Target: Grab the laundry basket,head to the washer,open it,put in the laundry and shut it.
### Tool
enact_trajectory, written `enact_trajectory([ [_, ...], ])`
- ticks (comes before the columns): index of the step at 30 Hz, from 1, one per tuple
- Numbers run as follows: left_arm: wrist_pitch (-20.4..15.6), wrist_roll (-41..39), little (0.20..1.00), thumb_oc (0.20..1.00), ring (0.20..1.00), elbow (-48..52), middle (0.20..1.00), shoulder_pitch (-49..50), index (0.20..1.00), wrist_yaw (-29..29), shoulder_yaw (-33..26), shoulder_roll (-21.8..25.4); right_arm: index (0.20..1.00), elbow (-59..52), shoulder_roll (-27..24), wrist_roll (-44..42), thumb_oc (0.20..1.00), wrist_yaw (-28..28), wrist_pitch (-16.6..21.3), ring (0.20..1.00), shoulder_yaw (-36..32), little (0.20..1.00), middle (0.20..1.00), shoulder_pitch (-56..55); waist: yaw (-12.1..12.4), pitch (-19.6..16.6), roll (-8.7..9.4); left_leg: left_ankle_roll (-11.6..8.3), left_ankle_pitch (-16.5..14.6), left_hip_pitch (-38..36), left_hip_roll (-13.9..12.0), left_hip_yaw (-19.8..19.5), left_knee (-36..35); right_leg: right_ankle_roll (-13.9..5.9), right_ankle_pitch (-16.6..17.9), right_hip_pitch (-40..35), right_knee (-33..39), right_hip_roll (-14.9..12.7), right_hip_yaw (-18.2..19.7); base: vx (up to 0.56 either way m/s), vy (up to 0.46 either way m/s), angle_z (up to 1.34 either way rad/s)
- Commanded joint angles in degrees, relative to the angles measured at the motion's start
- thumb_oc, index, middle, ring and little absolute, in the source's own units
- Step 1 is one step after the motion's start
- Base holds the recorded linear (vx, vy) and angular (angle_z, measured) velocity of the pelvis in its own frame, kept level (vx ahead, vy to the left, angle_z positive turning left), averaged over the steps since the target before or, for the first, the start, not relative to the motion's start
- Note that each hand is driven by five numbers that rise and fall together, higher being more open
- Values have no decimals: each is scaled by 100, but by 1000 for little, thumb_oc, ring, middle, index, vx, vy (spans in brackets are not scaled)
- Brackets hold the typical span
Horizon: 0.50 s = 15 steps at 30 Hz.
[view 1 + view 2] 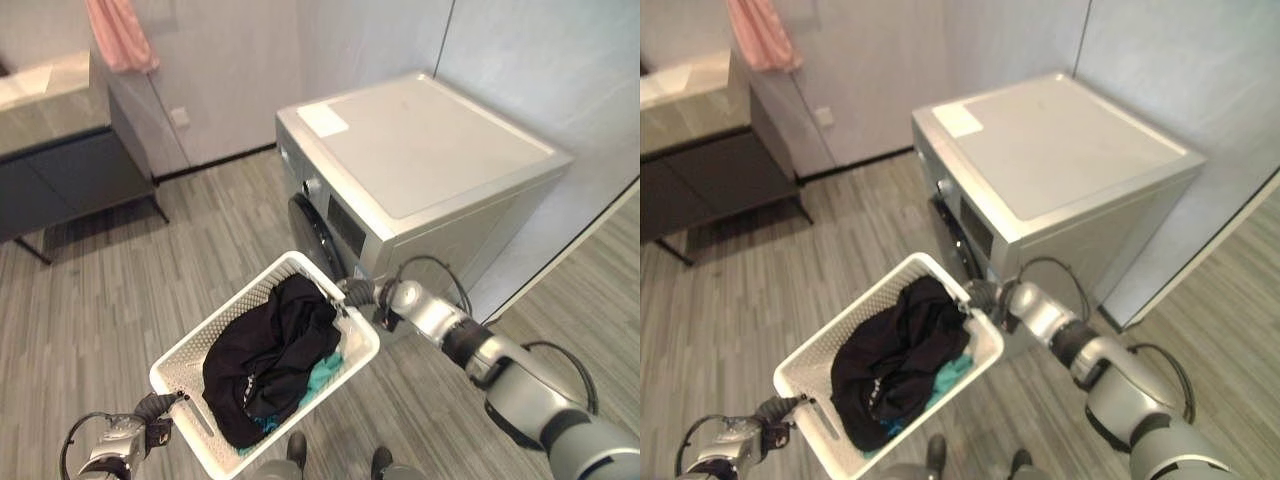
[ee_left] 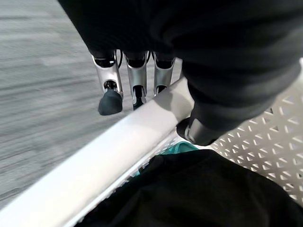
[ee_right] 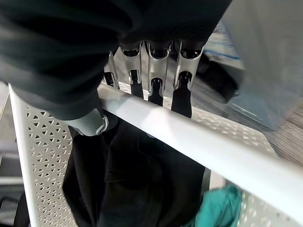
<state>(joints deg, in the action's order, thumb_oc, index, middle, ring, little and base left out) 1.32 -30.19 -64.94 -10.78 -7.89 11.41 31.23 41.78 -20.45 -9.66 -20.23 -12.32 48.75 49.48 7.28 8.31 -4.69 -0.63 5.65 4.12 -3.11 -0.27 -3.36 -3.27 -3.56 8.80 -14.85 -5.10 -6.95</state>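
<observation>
Item: white perforated plastic laundry basket (image 1: 300, 272), rectangular, with a smooth rounded rim. Location: held off the grey wood-plank floor (image 1: 120, 290), carried between the two hands, just in front of the silver front-loading washing machine (image 1: 420, 160); the basket's far corner sits close to the washer's dark round door (image 1: 315, 235), which looks closed.

Contents: a crumpled black garment (image 1: 270, 360) heaped across most of the interior, with a patch of teal cloth (image 1: 325, 375) showing beneath it at the near side.

Hold, left: left hand (image 2: 137, 78) clasps one short end, silver fingers hooked over the outside of the rim, thumb pressed against the inner side.

Hold, right: right hand (image 3: 156, 71) clasps the opposite end by the washer, fingers wrapped down over the rim bar, thumb underneath on the inside.

Handling, judged: the load seems light, soft cloth in a thin shell. The basket should be stiff enough to carry by its ends but may flex or tilt if one grip slackens; the smooth rim could slip. The rim at each short end is the sound place to grip. The clothes are limp and will drape and snag; best gathered in a bunch.

Surroundings: dark low cabinet (image 1: 70, 180) with pale top, pink towel (image 1: 120, 35) hanging on the wall.
</observation>
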Motion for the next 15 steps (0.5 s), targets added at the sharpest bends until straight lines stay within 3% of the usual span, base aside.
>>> enact_trajectory([
  [1, -336, -194, 200, 200, 200, 31, 200, -535, 200, 192, -287, 552, 200, -598, 1159, -464, 200, -906, 839, 200, 28, 200, 200, 782, 18, -82, 445, -2, -1035, -1147, 667, 90, 332, -552, 1522, 264, 1262, -538, 818, 105, -178, 50],
  [8, -286, -394, 200, 200, 200, 69, 200, -158, 200, 270, -442, 501, 200, -561, 1333, -434, 200, -759, 860, 200, 55, 200, 200, 939, 146, -229, 416, -217, -677, -927, 402, -392, 42, -396, 1335, -80, 1522, -515, 196, 22, -160, 56],
  [9, -308, -587, 200, 200, 200, 31, 200, -252, 200, 268, -406, 527, 200, -575, 1206, -424, 200, -620, 920, 200, 31, 200, 200, 1035, 184, -169, 434, -346, -468, -721, 286, -464, -50, -364, 1265, -106, 1508, -582, -125, -125, -118, 91],
  [10, -324, -673, 200, 200, 200, 11, 200, -332, 200, 278, -348, 512, 200, -671, 1097, -420, 200, -621, 932, 200, 17, 200, 200, 1053, 110, -104, 448, -442, -384, -573, 115, -191, -51, -390, 1239, -148, 1483, -733, -436, -194, -106, 152],
  [11, -319, -717, 200, 200, 200, -73, 200, -477, 200, 295, -295, 475, 200, -725, 898, -384, 200, -514, 955, 200, -36, 200, 200, 1115, -89, -119, 485, -530, -284, -486, -146, 624, -119, -447, 1220, -171, 1496, -929, -760, -93, -27, 162],
  [15, -291, -853, 200, 200, 200, -80, 200, -538, 200, 307, -284, 425, 200, -806, 1064, -156, 200, -481, 948, 200, 142, 200, 200, 1439, -203, -120, 457, -536, -272, -398, -150, 715, -36, -478, 1348, -301, 1747, -932, -820, 56, 26, 108],
])
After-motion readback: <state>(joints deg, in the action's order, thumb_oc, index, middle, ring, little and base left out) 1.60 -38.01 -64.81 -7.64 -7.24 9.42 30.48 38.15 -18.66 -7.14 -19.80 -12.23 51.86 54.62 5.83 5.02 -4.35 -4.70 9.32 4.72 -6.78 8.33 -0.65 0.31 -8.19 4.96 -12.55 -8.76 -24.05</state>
